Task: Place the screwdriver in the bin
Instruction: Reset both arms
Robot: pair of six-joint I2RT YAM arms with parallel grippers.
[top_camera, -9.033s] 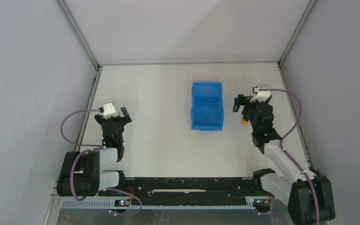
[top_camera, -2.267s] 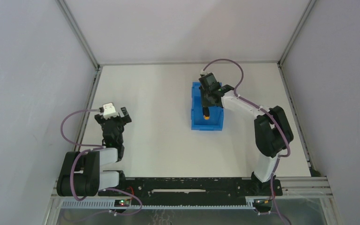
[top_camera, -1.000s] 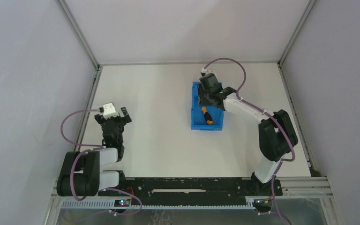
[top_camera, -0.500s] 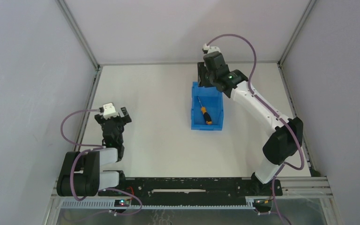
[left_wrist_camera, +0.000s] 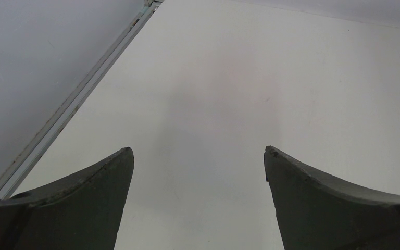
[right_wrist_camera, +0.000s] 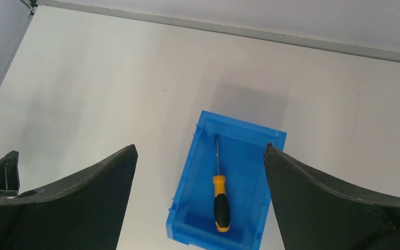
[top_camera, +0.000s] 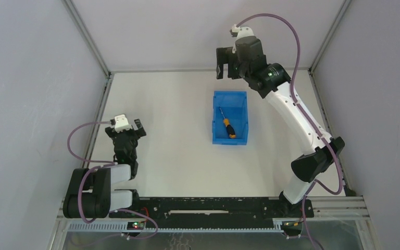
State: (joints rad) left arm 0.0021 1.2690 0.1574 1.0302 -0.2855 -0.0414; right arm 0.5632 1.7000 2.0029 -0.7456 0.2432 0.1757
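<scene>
From the top camera, the screwdriver [top_camera: 227, 125] lies flat on the floor of the bin [top_camera: 229, 94]. Its orange-and-black handle points to the near, lower edge and its thin shaft to the far wall. The right pincer [top_camera: 225, 70] was just over the far wall half a second ago. It is now lifted away behind the bin, released and carrying nothing. The left pincer [top_camera: 126, 133] has not moved; it rests well apart, at the left of the tabletop [top_camera: 172, 120].

In the left wrist camera, its two fingers stand wide apart over bare tabletop, with nothing between them.

In the right wrist camera, the fingers are spread, and far below them the bin holds the screwdriver, free of any contact. I judge the task as done; only the retreat of the arm remains.
</scene>
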